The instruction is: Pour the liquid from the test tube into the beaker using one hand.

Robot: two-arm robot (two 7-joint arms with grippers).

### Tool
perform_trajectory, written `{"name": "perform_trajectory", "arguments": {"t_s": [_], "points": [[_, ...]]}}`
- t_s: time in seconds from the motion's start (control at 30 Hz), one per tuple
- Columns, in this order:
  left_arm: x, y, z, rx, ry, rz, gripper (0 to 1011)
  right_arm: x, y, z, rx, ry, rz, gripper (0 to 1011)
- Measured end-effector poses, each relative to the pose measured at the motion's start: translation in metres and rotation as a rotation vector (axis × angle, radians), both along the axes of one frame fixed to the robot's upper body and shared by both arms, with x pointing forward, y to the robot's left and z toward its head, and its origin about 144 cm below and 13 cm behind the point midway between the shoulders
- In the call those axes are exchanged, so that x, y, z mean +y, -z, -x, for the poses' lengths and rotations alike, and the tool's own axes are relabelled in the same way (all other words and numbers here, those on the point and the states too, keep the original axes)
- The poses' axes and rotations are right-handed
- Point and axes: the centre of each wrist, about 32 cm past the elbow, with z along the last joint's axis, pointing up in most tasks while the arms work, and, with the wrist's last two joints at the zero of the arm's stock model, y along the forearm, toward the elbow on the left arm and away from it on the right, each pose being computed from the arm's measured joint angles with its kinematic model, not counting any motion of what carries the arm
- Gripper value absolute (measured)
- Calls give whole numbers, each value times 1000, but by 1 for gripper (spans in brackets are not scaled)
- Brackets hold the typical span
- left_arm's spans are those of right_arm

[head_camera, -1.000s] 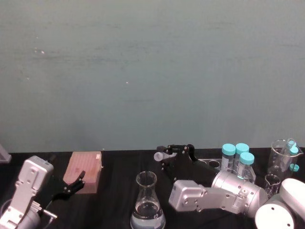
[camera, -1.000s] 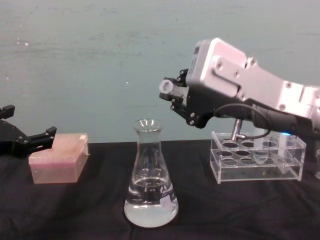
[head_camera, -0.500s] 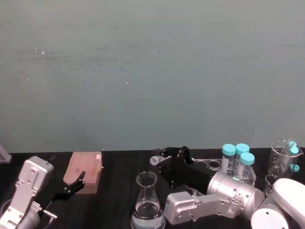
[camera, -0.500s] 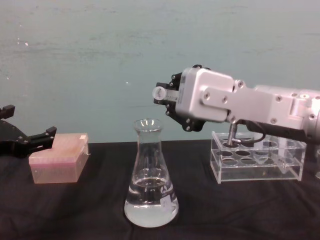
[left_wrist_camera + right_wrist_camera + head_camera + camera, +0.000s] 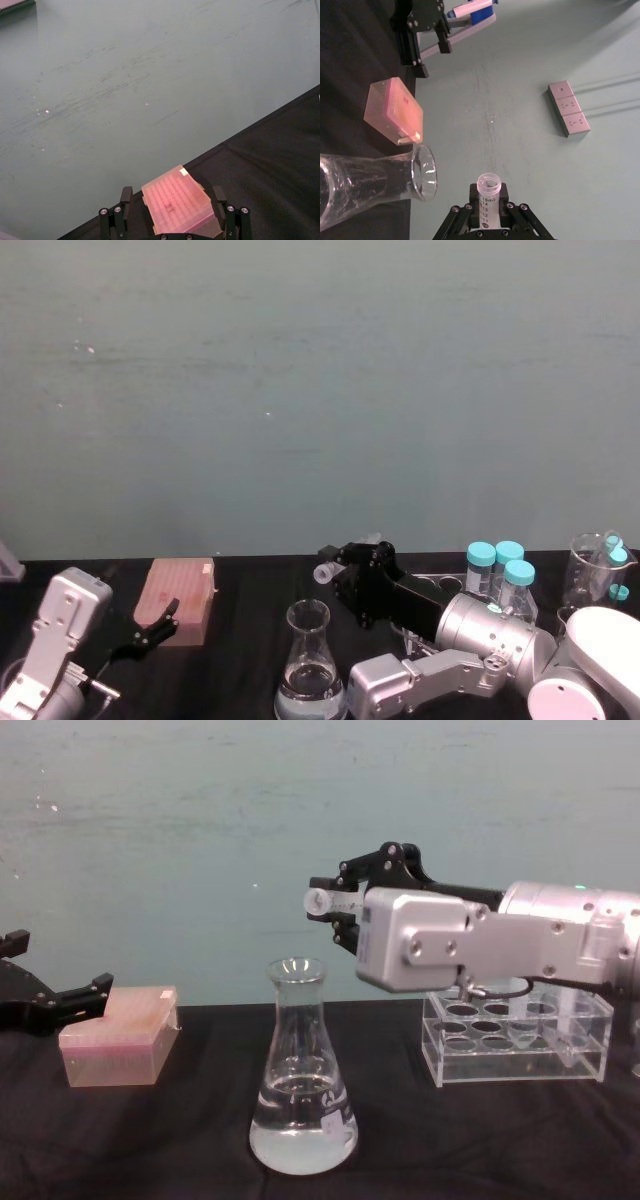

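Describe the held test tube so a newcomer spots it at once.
Start at the conical flask mid-table. Just above its rim, the right gripper holds the test tube sideways. Unlike the teal-capped tubes, it is slim, uncapped, with printed graduations.

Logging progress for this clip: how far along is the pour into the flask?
Done: the right gripper holds the test tube, tipped level, with its open mouth above the beaker and slightly to its right. In hand: lining up; nothing is pouring yet. Left: tipping further. The beaker holds liquid at its base. The left gripper sits open by the pink box.
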Motion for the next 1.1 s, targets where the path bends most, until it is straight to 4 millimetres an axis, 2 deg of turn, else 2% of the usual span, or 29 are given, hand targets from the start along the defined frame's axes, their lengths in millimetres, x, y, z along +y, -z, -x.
{"name": "perform_trajectory", "arguments": {"t_s": [1.1], "points": [[0, 0, 0, 0, 0, 0, 1000, -2, 5, 2, -117, -16, 132, 204]]}}
